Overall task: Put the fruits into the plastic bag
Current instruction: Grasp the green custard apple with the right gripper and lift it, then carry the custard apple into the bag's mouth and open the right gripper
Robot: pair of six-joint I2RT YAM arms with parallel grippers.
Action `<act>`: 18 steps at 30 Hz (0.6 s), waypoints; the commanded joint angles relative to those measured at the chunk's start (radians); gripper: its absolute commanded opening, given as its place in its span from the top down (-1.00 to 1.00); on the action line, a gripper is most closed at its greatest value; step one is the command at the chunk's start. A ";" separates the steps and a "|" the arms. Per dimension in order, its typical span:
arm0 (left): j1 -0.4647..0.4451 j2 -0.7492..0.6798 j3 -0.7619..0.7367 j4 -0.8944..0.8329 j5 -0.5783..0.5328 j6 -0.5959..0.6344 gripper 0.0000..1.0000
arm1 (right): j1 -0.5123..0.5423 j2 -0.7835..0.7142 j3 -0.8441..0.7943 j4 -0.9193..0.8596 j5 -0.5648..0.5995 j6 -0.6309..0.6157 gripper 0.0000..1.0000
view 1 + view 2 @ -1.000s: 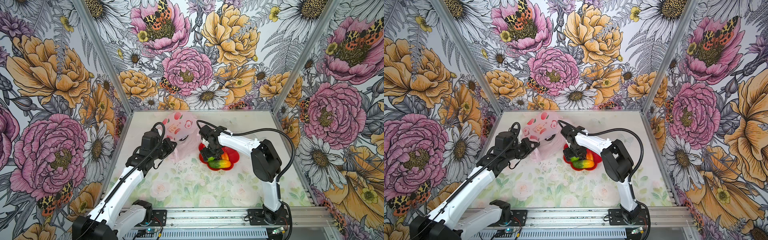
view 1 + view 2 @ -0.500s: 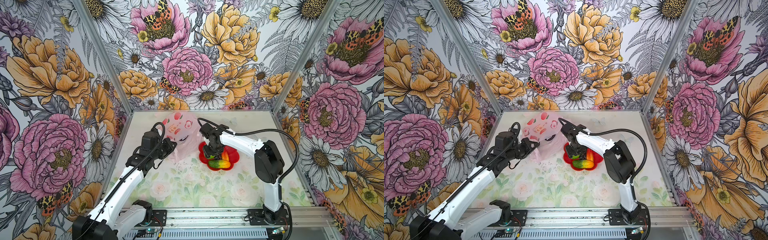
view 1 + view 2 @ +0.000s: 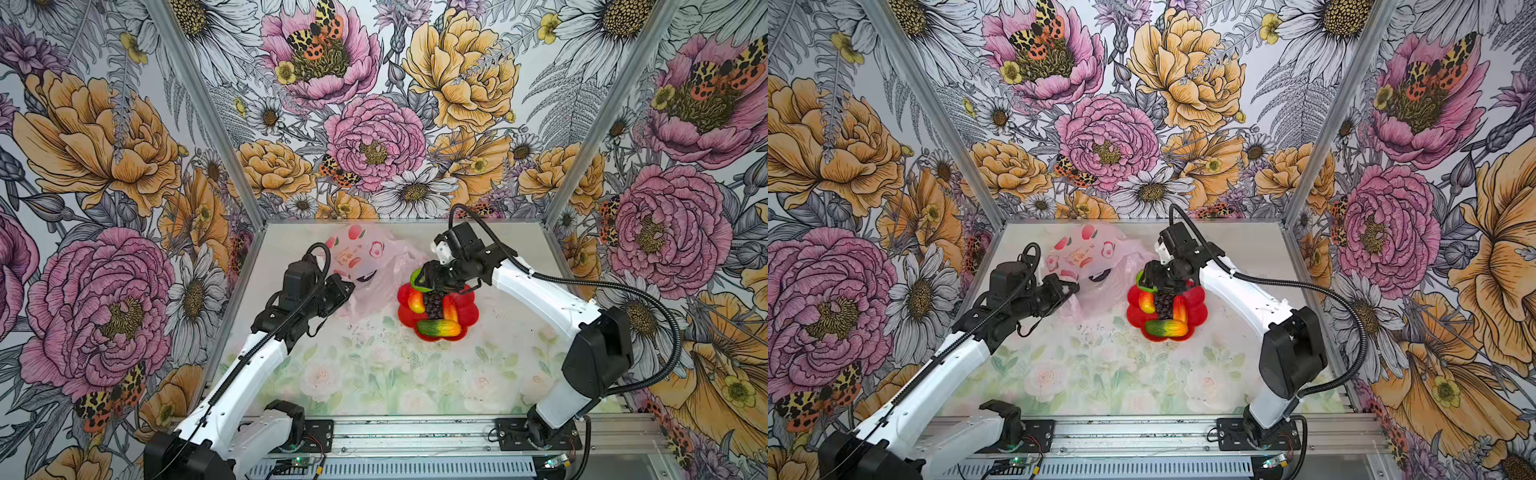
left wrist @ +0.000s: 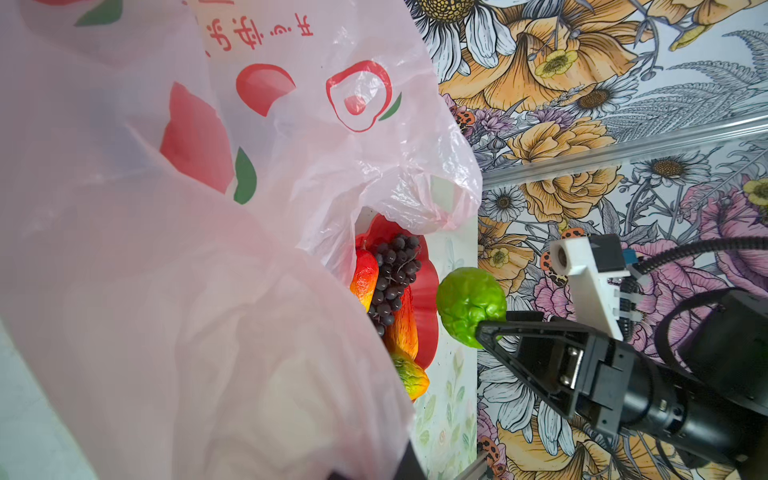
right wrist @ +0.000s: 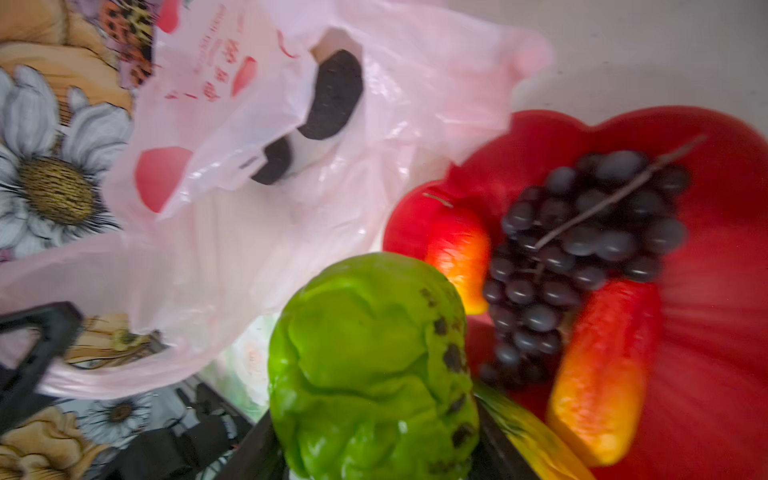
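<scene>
Our right hand [image 3: 422, 279] is clamped on the green lime [image 3: 415, 277], one black finger on each side of it. The right wrist view shows the wrinkled lime [image 5: 374, 365] filling the gap between the fingers. The lime hangs over the plate's [image 3: 467, 309] far rim, on the side nearest the bag [image 3: 390, 266], and the left wrist view shows it clear of the plate.

Our left hand [image 3: 348, 287] is clenched tight on the bag's near edge. It holds the thin pink plastic up so that the mouth faces the plate. In the right wrist view two dark avocados [image 5: 332, 95] show inside the bag.

The red flower-shaped plate sits on the desk [image 3: 374, 374], just beside the bag. On it we see the purple grapes [image 3: 434, 303] in the middle, with the red-yellow peach [image 3: 415, 301] touching them on the bag side. A red and orange fruit [image 3: 450, 309] touches the grapes on the other side. The green-orange mango [image 3: 438, 328] lies across the plate's near edge.

The bag rests toward the back of the desk, its white panel with red fruit prints turned upward.
</scene>
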 commanded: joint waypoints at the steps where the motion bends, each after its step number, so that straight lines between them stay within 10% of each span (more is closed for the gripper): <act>1: -0.013 0.007 0.029 0.038 0.037 0.012 1.00 | 0.046 0.030 0.043 0.141 -0.144 0.106 -0.04; 18: -0.012 -0.025 0.040 0.033 0.040 0.024 1.00 | 0.156 0.473 0.439 0.144 -0.160 0.176 -0.01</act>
